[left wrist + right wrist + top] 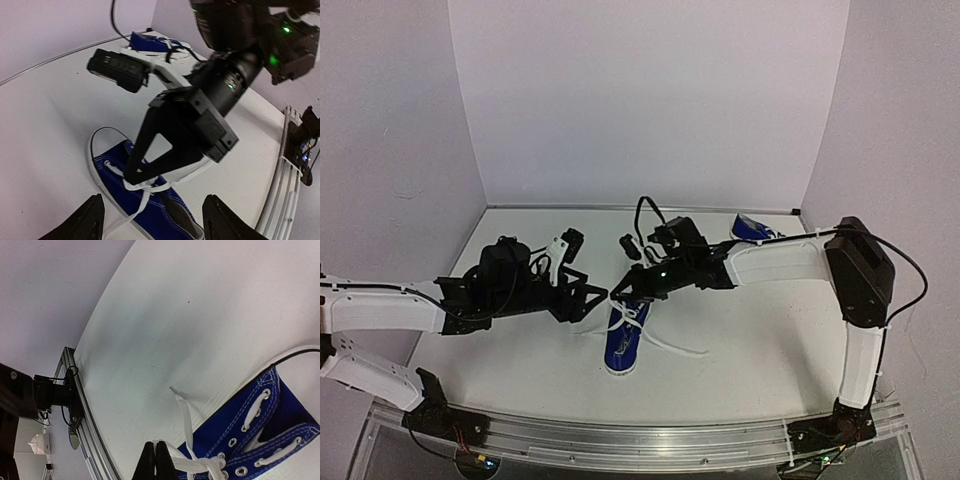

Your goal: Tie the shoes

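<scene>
The right gripper pinches a white lace of the royal-blue canvas sneaker, which lies between the arms with its long axis 12-to-6 (its twin sits back at 1 o'clock). The left gripper, fingers spread and empty, hovers at the laces' 9 o'clock, about equally near.

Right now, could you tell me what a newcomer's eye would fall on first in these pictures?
One blue shoe lies in the middle of the table, with the right claw shut on its white lace. The left claw hangs open close beside it, aimed at the same shoe. The second shoe lies apart at the far right.
</scene>
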